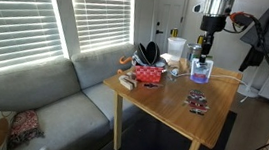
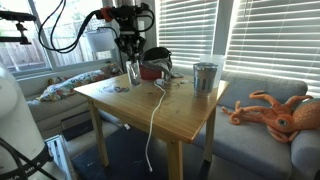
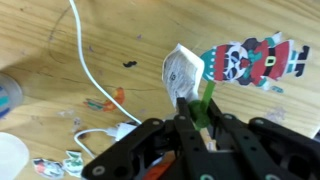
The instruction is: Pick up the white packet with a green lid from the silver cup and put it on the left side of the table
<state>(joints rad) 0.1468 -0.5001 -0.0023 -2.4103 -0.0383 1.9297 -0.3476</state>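
Note:
My gripper (image 3: 195,120) is shut on the green lid (image 3: 205,102) of the white packet (image 3: 183,72), a small crumpled pale pouch that hangs from the jaws above the table (image 3: 60,60). In both exterior views the gripper (image 1: 206,47) (image 2: 133,62) points straight down to one side of the silver cup (image 1: 200,70) (image 2: 133,74), which stands upright on the light-wood table (image 1: 162,103) (image 2: 150,105). The packet shows below the gripper in the exterior views.
A flat red-and-black sticker (image 3: 255,60) (image 1: 198,102) lies on the table. A white cable (image 3: 90,60) (image 2: 155,110) runs across the wood. A red container (image 1: 150,74) and small items share the table. A sofa (image 1: 51,101) stands beside it.

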